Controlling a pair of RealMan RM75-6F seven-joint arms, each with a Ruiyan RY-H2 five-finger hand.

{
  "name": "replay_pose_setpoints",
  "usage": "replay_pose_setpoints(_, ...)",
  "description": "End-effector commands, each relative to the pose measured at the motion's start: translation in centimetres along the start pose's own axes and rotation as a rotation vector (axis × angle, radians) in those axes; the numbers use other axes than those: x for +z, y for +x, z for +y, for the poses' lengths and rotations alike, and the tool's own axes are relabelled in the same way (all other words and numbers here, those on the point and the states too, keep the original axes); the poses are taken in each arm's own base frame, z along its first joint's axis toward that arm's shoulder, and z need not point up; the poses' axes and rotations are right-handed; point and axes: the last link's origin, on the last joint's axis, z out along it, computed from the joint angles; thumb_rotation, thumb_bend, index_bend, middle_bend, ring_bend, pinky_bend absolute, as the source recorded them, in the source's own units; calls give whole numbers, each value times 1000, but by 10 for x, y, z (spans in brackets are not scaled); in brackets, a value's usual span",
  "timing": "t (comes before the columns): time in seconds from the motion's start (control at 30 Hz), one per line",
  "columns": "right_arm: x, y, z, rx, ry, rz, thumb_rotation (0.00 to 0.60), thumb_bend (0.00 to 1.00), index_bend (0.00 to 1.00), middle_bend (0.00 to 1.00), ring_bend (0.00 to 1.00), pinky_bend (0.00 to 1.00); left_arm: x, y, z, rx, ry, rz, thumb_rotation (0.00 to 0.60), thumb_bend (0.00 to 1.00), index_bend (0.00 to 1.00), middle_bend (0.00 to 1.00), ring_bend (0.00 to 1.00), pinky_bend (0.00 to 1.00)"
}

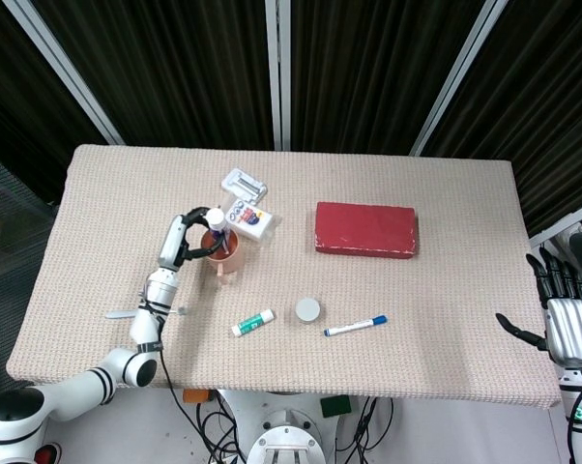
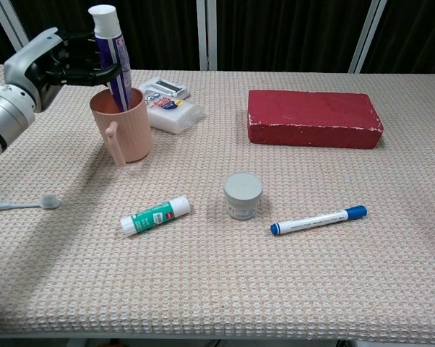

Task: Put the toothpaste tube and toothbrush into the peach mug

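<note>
The peach mug (image 2: 122, 124) (image 1: 223, 249) stands on the left part of the table with its handle toward me. A white and purple toothpaste tube (image 2: 111, 50) (image 1: 215, 227) stands cap-up with its lower end inside the mug. My left hand (image 2: 55, 61) (image 1: 185, 237) holds the tube from the left, just above the rim. The toothbrush (image 2: 21, 204) (image 1: 146, 312) lies flat near the table's left front, its head pointing right. My right hand (image 1: 565, 314) hangs off the table's right edge with fingers spread and nothing in it; the chest view does not show it.
A white packet (image 2: 170, 108) lies right behind the mug. A red block (image 2: 313, 118) sits at the back right. A glue stick (image 2: 155, 216), a small grey jar (image 2: 243, 195) and a blue marker (image 2: 317, 220) lie in front of the mug.
</note>
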Motion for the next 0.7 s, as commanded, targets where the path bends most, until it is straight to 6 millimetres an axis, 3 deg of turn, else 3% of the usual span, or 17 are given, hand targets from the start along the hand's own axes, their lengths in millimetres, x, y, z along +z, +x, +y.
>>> replay_pose_setpoints(0.03,0,0,0,-1,-1,-1,502,397,0,0,0,0,-2,2,1,17,-21,5,600,445,657,442,284,426)
replay_pose_setpoints(0.13,0,-1,0,-3,-2,-7,501,399,0,0,0,0,-4,5,1,29,-38,10,600,445,658,442,284,409)
replay_pose_setpoints(0.37,1,-3,-2,-4,0,-11,502,415,0,0,0,0,-5,8,-5,43,-22,17,600,445,678,418,251,262)
replay_pose_setpoints(0.7,0,-3,-1,-6,-4,-12,502,435,0,0,0,0,-8,11,-11,50,-23,6,600,445,680,359,179,232)
